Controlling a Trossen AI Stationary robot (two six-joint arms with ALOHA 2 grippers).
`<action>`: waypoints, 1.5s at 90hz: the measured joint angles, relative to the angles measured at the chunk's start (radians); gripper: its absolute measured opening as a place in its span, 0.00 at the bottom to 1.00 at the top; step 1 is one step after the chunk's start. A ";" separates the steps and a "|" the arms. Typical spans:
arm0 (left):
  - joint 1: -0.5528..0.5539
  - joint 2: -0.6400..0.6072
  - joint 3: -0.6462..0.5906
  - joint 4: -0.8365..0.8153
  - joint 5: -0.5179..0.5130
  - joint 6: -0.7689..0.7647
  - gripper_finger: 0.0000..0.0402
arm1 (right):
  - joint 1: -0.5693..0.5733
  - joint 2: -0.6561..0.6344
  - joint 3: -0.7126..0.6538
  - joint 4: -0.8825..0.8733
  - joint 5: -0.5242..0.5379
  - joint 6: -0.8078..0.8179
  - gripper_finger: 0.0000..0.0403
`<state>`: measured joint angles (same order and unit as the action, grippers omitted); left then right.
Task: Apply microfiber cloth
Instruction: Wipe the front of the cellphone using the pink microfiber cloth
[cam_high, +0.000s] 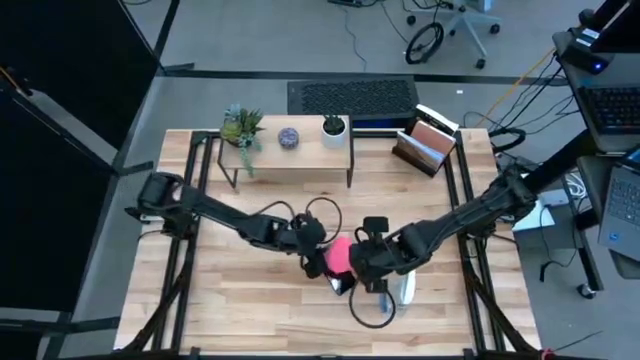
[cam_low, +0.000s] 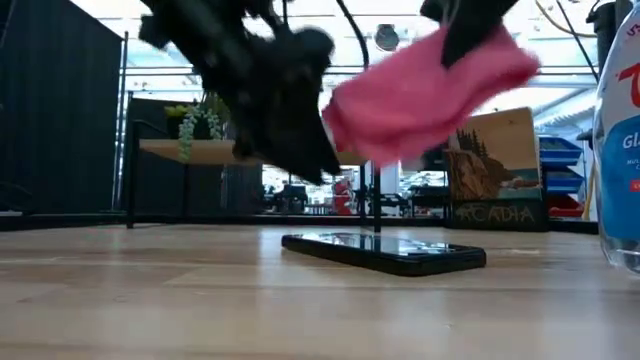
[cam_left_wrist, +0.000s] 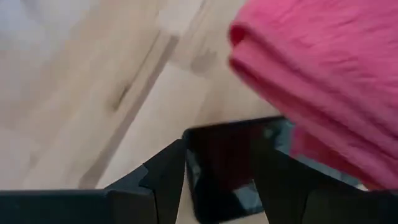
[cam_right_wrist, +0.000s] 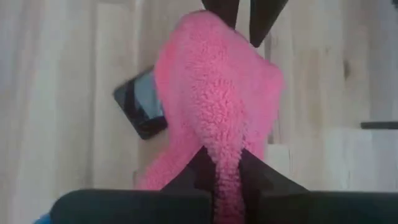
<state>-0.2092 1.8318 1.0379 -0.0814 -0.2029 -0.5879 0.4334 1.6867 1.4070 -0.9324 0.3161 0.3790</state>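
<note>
The microfiber cloth (cam_low: 425, 85) hangs in the air, clear above the black smartphone (cam_low: 385, 252), which lies flat on the wooden table (cam_low: 150, 300). The right gripper (cam_right_wrist: 225, 167) has its jaws pinching a fold of the fleecy pink fabric (bunched, drooping away from them). The left gripper (cam_left_wrist: 217, 180) hovers just beside, jaws spread over the phone's glossy end.

One pink microfiber cloth (cam_high: 339, 254), one black smartphone (cam_low: 385, 251) and one spray bottle (cam_low: 620, 150). Two end effectors, left (cam_high: 312, 252) and right (cam_high: 361, 258). Three small potted plants on the far shelf (cam_high: 290, 148).
</note>
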 joint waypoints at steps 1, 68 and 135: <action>0.001 0.008 0.000 0.000 0.002 -0.002 0.41 | 0.000 0.000 -0.006 0.009 -0.002 -0.001 0.01; 0.025 0.111 0.002 0.046 0.011 -0.004 0.41 | -0.130 -0.001 -0.539 0.862 -0.008 -0.062 0.01; 0.031 0.113 0.001 0.054 -0.016 -0.001 0.41 | -0.002 -0.006 -0.687 0.920 -0.319 0.026 0.01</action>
<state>-0.1787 1.9446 1.0393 -0.0276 -0.2190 -0.5887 0.4316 1.6802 0.7200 -0.0119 -0.0027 0.4053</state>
